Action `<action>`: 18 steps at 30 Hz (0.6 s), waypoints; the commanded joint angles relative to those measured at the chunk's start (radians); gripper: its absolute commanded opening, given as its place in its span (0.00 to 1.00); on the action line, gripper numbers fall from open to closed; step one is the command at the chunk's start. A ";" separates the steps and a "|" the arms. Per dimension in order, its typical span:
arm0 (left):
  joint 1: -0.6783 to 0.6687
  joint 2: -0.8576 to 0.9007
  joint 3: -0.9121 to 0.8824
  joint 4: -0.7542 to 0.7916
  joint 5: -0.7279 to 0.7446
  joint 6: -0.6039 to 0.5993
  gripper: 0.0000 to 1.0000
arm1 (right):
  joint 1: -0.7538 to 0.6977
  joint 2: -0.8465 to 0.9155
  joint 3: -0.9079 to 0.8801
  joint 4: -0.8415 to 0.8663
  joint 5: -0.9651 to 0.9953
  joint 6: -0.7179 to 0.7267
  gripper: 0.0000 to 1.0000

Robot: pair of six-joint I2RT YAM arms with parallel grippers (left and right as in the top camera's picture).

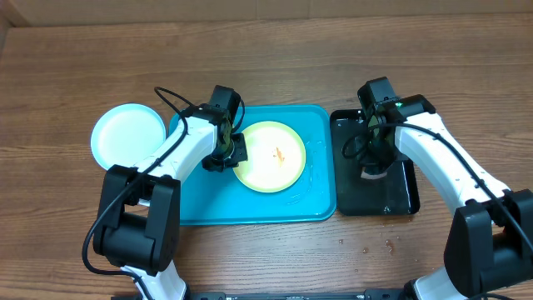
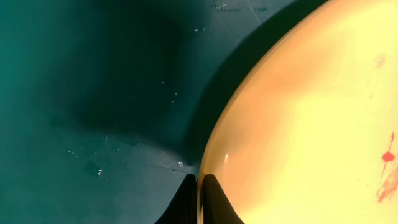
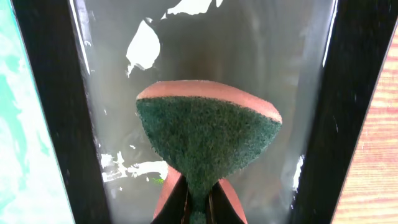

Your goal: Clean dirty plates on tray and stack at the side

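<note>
The tray (image 1: 200, 208) is a large turquoise-blue rectangle with rounded corners and a raised rim. It lies flat at the middle of the table, long side running left to right, and its floor (image 2: 93, 93) is speckled with small water drops.

The yellow-green plate (image 1: 268, 157) sits in the tray's far right part, face up. A small orange-red smear (image 1: 279, 153) marks its middle, and red streaks (image 2: 387, 155) show on its glossy surface. The left gripper (image 2: 199, 186) pinches its left rim.

A second plate (image 1: 127, 133), white with a light-blue rim, rests on the table just left of the tray. Whether it is one plate or two stacked cannot be told.
</note>
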 commanded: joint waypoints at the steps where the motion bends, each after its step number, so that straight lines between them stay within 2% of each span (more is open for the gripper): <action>1: -0.026 0.012 -0.009 -0.006 0.016 0.012 0.04 | -0.016 -0.006 0.069 -0.027 0.006 0.001 0.04; 7: -0.036 0.012 -0.009 -0.005 0.017 0.012 0.04 | -0.020 -0.006 0.208 -0.124 -0.045 0.006 0.04; 11: -0.037 0.012 -0.009 -0.001 0.034 0.012 0.04 | -0.006 -0.006 0.321 -0.170 -0.213 0.035 0.04; 14: -0.037 0.012 -0.009 0.013 0.063 0.011 0.04 | 0.040 -0.006 0.365 -0.148 -0.348 0.058 0.04; 18: -0.039 0.012 -0.009 0.021 0.072 0.011 0.04 | 0.117 -0.006 0.359 -0.089 -0.378 0.101 0.04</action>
